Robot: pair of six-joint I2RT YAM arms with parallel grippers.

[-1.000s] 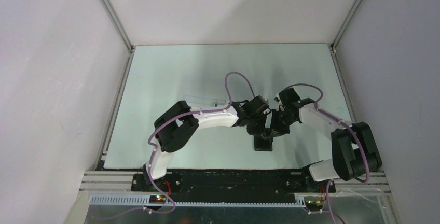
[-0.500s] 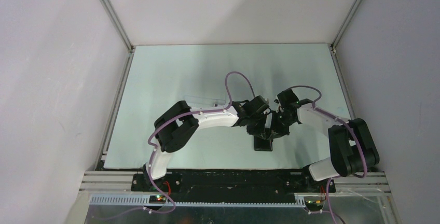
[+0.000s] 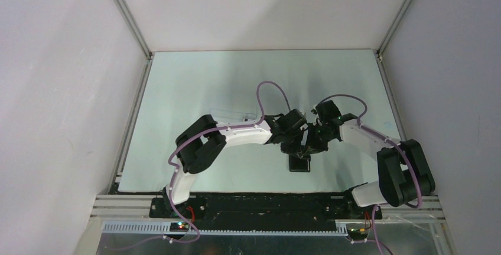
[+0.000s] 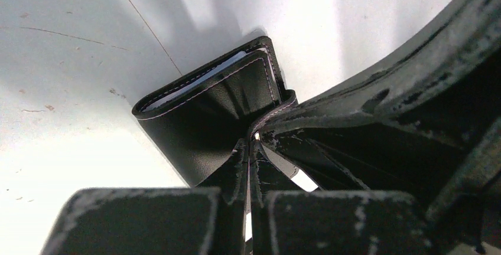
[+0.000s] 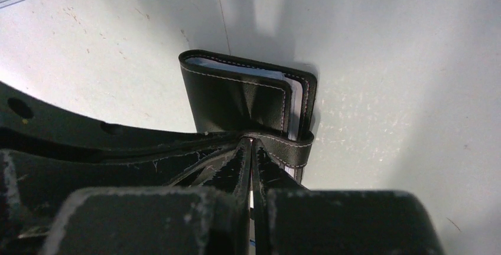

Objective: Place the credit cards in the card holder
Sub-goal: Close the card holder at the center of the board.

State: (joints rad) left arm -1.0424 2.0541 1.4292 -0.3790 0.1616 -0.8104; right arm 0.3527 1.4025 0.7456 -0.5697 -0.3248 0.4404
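Change: right gripper (image 5: pixel 251 144) has edged left toward the left gripper (image 4: pixel 249 149); card holder (image 3: pixel 299 163) unmoved.
Grippers: both fully closed, tips at the snap tab (image 5: pixel 285 147); whether either pinches it cannot be told.
Card holder: folded, on the surface (image 3: pixel 195 90), near centre.
Progress: credit cards (image 5: pixel 236 65) inside; fastening apparently remains.

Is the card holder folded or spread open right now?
Folded: the card holder has black covers stacked, pale edges between them. Tab snapped or not: cannot tell.
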